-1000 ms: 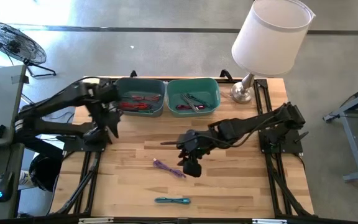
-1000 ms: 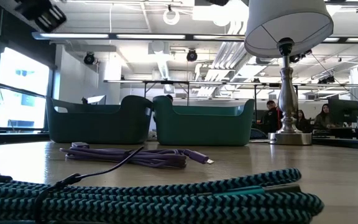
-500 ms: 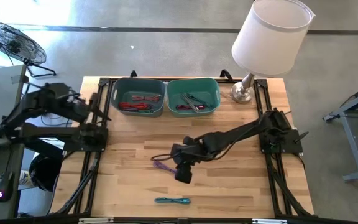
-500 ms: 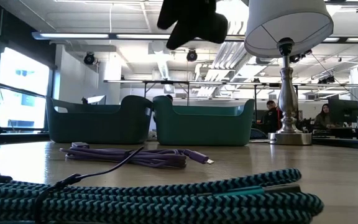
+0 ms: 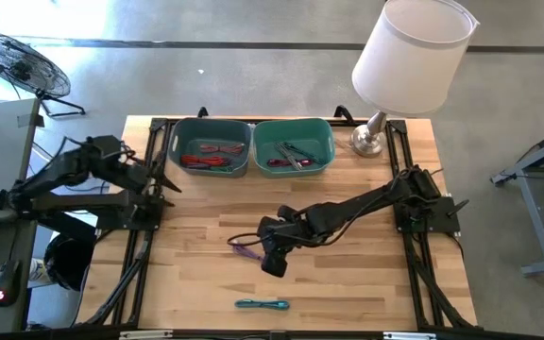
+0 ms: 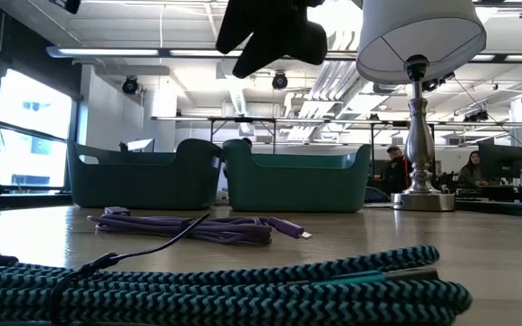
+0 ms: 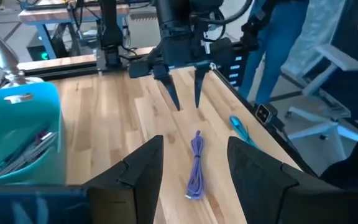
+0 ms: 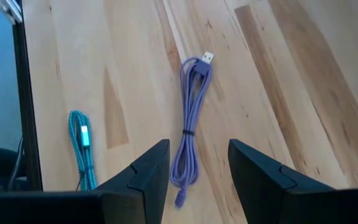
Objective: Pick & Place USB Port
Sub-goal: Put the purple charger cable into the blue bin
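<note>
Right end effector (image 5: pixel 264 247), fingers parted with nothing between them, poised above the purple USB cable (image 5: pixel 246 251) at mid-worktop; from overhead the arm covers most of the cable — only one end shows. In the right wrist view the coiled cable (image 8: pixel 191 121) lies lengthwise between the two dark fingers (image 8: pixel 146 173), its plug end pointing away, its other end also in view. A teal braided cable (image 5: pixel 262 304) rests apart, near the front edge of the worktop (image 5: pixel 366 274). In the low view only a dark underside of the end effector (image 6: pixel 270 36) is seen, its fingers not discernible. Left end effector (image 7: pixel 191 171) — open and empty — is drawn back at the left edge, beside the left teal bin (image 5: pixel 212 146); the right bin (image 5: pixel 294 145) adjoins it. The left bin holds bundled red cables, the right bin red and dark items. A lamp (image 5: pixel 410 57) stands at the rear right corner.
</note>
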Available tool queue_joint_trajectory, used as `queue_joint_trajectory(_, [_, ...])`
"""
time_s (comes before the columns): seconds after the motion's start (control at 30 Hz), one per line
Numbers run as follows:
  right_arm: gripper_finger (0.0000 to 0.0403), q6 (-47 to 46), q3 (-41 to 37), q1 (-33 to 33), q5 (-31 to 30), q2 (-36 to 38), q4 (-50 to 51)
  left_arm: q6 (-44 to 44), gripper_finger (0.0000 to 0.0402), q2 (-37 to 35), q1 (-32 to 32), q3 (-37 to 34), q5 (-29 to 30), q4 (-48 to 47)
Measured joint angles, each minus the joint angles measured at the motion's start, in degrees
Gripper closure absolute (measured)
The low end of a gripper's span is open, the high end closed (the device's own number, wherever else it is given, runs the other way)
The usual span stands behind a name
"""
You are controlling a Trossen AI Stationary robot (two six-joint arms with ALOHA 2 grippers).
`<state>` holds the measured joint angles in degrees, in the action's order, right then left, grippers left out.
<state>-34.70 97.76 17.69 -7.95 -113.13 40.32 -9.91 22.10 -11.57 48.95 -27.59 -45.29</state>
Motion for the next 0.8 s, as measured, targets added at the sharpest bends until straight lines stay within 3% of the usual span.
queue_joint_trajectory(0.23, [0.0247,-1.55,0.00,0.55,-0.25,-2.75,-1.36,1.41,0.0227,-3.36,0.00,-6.34,0.05,4.90])
queue_joint_trajectory(0.8, [0.0258,-2.93,0.00,-0.11,1.80,-8.06,-0.46,0.63,0.0228,-4.01,0.00,-6.49,2.66,5.27])
